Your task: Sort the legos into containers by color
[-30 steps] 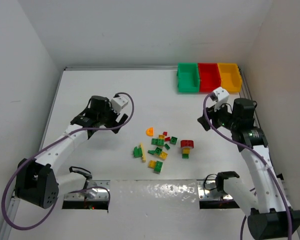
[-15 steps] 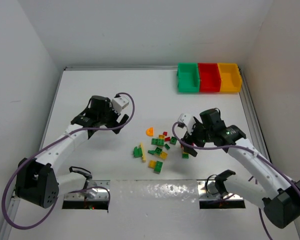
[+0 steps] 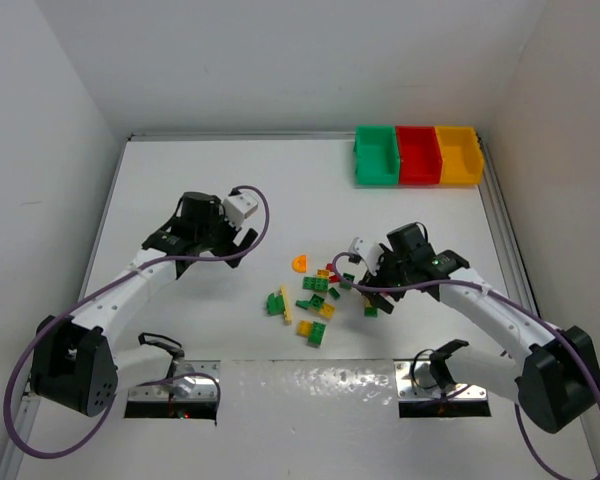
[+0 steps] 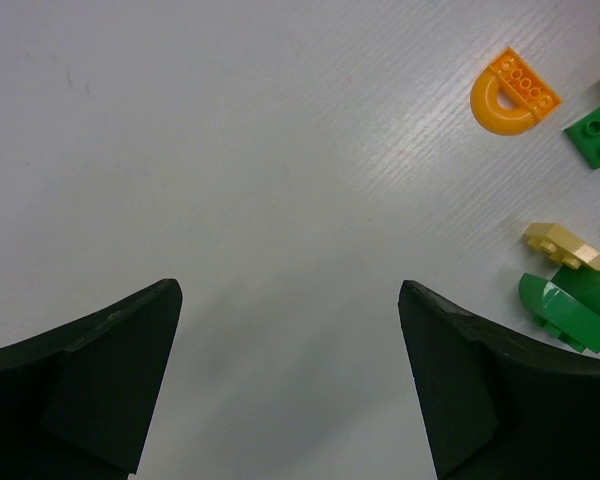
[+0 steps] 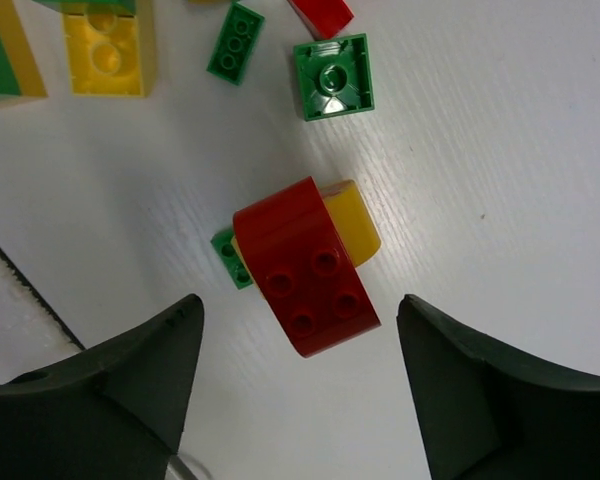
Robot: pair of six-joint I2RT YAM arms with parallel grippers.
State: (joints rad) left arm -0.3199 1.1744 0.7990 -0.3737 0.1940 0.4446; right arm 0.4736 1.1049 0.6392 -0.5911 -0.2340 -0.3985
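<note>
The legos [image 3: 320, 290] lie scattered mid-table in green, yellow, orange and red. The containers stand in a row at the back right: green [image 3: 376, 157], red [image 3: 417, 155] and yellow-orange [image 3: 457, 155]. My right gripper [image 3: 371, 284] hovers open over a stack with a red brick [image 5: 308, 265] on top of a yellow and a green one; in the right wrist view, the gripper [image 5: 300, 303] has a finger on each side of the stack, neither touching it. My left gripper [image 3: 237, 246] is open and empty over bare table [image 4: 288, 290], left of an orange arch piece [image 4: 513, 92].
A green square brick [image 5: 332, 77] and a red brick [image 5: 108, 55] lie just beyond the stack. White walls close in the table on three sides. Two metal plates [image 3: 175, 385] [image 3: 445, 385] sit at the near edge by the arm bases.
My right arm has swung from near the containers down and left to the red-topped stack, its jaws now wide. The left arm has not moved.
</note>
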